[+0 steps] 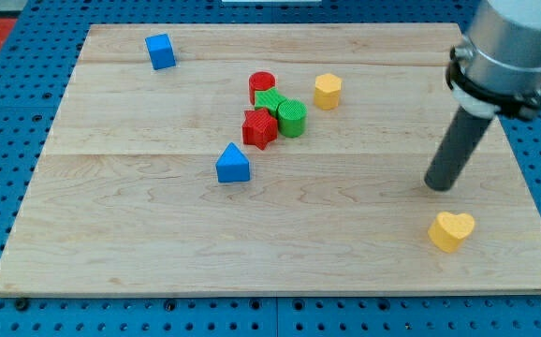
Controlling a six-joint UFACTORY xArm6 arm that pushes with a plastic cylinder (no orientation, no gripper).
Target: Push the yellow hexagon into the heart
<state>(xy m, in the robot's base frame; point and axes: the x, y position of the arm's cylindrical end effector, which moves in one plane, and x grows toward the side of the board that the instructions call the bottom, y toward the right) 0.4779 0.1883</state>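
Note:
The yellow hexagon [327, 91] sits on the wooden board [139, 215] right of centre near the view's top. The yellow heart [451, 230] lies near the board's lower right. My tip [436, 186] rests on the board just above and slightly left of the heart, a small gap between them. The tip is far to the lower right of the hexagon.
A cluster just left of the hexagon: a red cylinder [262, 85], a green star [270, 100], a green cylinder [292, 118] and a red star [260, 129]. A blue triangle [233, 164] lies below them. A blue cube [160, 51] sits at the upper left.

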